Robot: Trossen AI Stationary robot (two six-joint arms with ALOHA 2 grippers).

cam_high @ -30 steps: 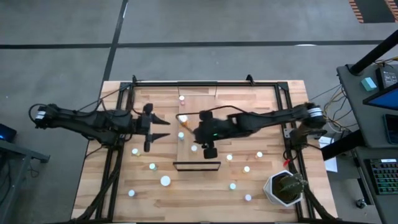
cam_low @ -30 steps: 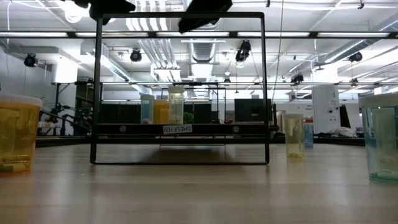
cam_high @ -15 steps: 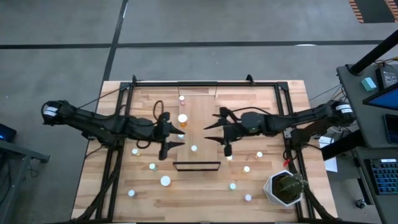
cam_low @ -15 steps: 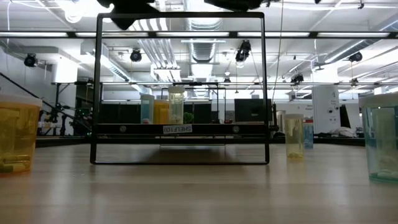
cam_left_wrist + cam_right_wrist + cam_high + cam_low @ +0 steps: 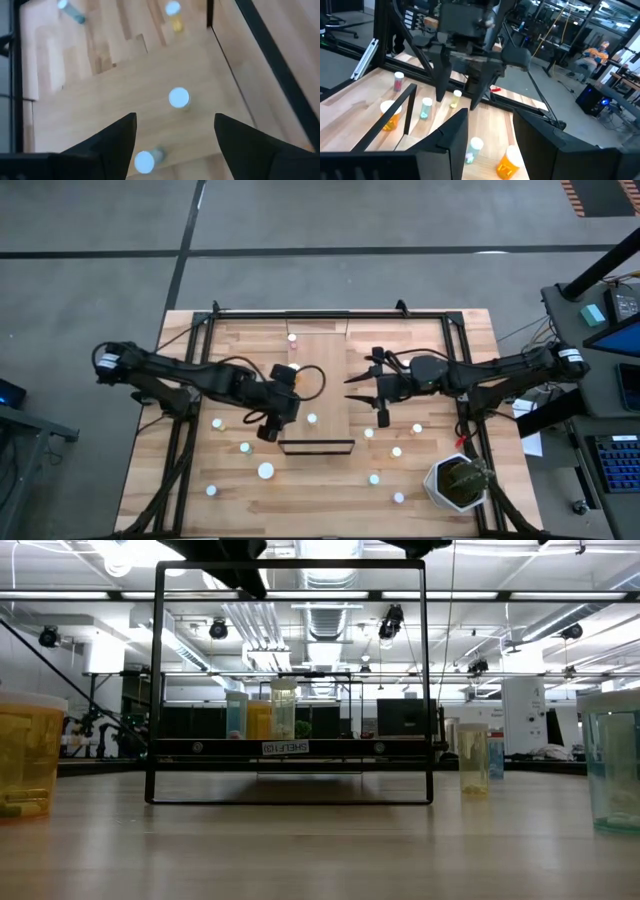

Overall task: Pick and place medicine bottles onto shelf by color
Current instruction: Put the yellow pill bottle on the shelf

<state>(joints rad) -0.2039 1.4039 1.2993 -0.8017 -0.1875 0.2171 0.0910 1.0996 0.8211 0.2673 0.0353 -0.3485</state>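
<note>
Across the slatted tabletop, framed by black rails, the long light-wood shelf lies down the middle with its thin dark rail at the near end. I reach in from both sides above it. My left gripper hangs over the near half of the shelf, its jaws wide apart and empty; a white-capped bottle stands on the plank straight below the gap. My right gripper hovers over the shelf's right edge, facing my left arm, its jaws also apart and holding nothing.

A potted green plant sits at the near right corner, well clear of both arms. The medicine bottles are scattered: an orange one and a small one farther up the shelf, and white-capped ones standing on the tabletop to either side. At table height an orange bottle and a bluish bottle flank the rail. A white label behind reads "SHELF", followed by digits I cannot tell.
</note>
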